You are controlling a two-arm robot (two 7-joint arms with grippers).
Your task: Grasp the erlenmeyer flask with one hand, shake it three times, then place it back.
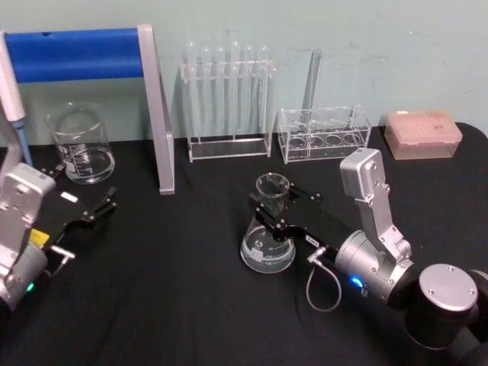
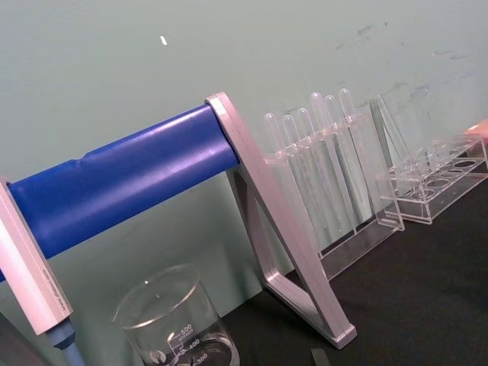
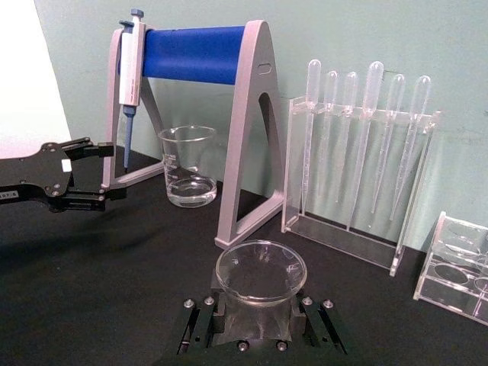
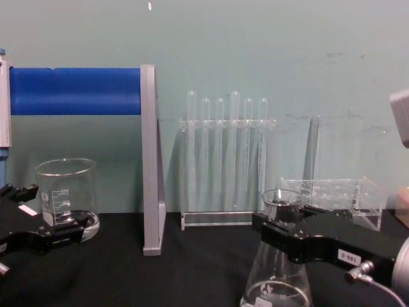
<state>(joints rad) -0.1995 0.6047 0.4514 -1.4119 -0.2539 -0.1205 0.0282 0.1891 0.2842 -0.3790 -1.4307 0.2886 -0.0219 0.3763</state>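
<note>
Two grippers share the black table. Farthest left, the left gripper rests low near the table's left edge with its fingers apart and nothing between them, just in front of the cylindrical glass beaker. Behind it stands the pipette stand with its blue bar, and further along the back wall a clear rack of transfer pipettes, then a low clear tube rack and a pink tip box.

Right of centre, the erlenmeyer flask stands upright on its wide base on the table. The right gripper reaches in from the right with its fingers on either side of the narrow neck, just below the flared rim; in the right wrist view they appear pressed against the glass, but the gripper is opening, letting go of the neck.

That flask is thin, rigid glass: light and holding only a little clear liquid, but smooth, slippery and breakable. The neck is the sensible place to hold, since the flare above should stop it sliding out during a shake. Grip should be firm without crushing, and the set-down gentle and flat.
</note>
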